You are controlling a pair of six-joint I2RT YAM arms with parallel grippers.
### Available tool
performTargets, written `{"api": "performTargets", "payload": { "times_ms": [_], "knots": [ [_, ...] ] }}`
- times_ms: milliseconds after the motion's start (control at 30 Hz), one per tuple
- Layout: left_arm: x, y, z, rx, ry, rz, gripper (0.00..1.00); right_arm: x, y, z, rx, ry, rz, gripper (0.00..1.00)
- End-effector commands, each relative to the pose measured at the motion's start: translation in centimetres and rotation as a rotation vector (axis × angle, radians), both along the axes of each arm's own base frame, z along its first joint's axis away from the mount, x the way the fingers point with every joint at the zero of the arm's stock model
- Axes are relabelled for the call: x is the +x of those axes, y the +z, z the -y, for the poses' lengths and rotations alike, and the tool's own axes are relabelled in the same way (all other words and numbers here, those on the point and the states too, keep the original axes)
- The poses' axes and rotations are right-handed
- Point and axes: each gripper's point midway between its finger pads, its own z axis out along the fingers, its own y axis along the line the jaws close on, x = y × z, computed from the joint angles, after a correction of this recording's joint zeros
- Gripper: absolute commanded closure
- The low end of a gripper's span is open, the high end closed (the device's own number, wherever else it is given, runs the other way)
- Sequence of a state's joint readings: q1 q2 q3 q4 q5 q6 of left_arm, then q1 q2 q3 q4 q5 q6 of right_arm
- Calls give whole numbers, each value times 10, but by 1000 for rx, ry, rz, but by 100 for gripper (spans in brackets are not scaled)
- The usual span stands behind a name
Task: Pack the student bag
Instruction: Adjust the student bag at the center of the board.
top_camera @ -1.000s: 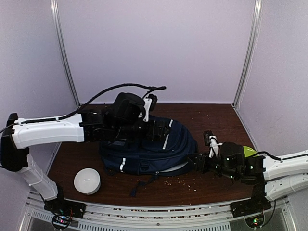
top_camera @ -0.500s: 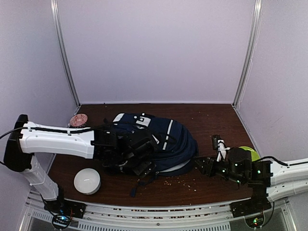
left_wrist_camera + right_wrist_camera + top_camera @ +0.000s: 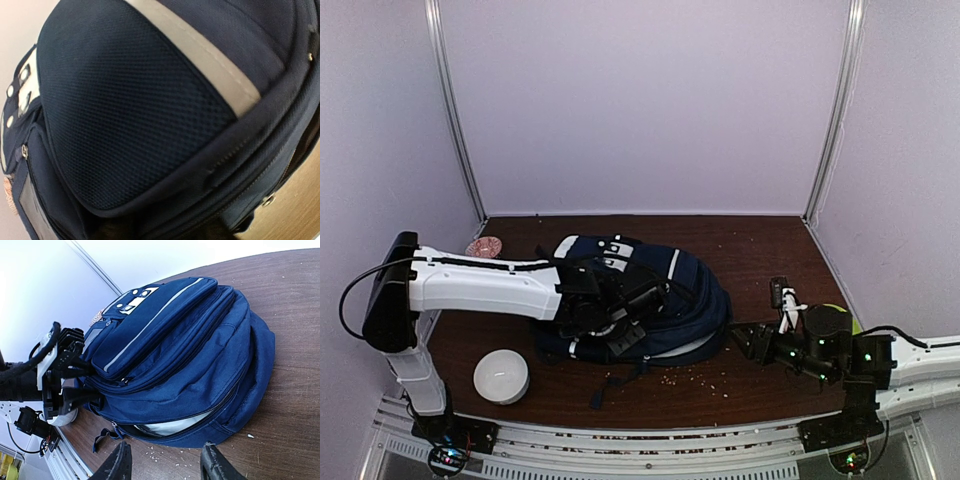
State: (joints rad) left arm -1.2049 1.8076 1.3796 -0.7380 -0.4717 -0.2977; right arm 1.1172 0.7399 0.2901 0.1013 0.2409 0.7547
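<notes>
Navy fabric student bag (image 3: 672, 288) lies mid-worktop (image 3: 760, 258). The left pincer (image 3: 620, 322) is up against its near-left flank; I cannot tell whether it grips. The right pincer (image 3: 167, 465) stands open, empty, near the bag's right end.

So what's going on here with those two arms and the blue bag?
Two robot arms are packing a navy student bag that lies on the table. The left gripper is up against the bag's end; whether it has hold of the fabric can't be told. The right gripper hangs open just off the other side, facing a partly unzipped gap showing light lining. A white round bowl sits outside the bag, near the front edge.
</notes>
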Motion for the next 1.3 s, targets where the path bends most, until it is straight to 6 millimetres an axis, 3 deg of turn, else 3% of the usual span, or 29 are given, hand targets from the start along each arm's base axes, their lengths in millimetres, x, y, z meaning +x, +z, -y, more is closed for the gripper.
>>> {"api": "performTargets", "payload": {
  "times_ms": [0,100,133,400,533,700,833,1000,1267],
  "knots": [
    [8,9,14,-44,-9,25,70,-2,-1,0,-14,9,9,53],
    [8,14,19,-72,-9,26,96,-3,2,-3,-13,24,9,53],
    [8,18,20,-87,-7,28,100,-4,2,-4,-12,30,7,53],
    [11,76,42,-315,18,40,100,-9,-2,-32,-28,110,-22,53],
    [16,88,56,-431,26,-17,100,-15,-16,-58,-52,167,-46,52],
    [17,87,73,-507,26,-71,100,-16,-32,-93,-83,191,-52,52],
    [15,78,76,-511,28,-97,100,-3,-42,-107,-84,130,-47,52],
    [12,65,68,-490,42,-104,100,7,-61,-118,-76,76,-68,53],
    [9,54,64,-483,47,-119,100,20,-79,-115,-99,-20,-75,52]
  ]
}}
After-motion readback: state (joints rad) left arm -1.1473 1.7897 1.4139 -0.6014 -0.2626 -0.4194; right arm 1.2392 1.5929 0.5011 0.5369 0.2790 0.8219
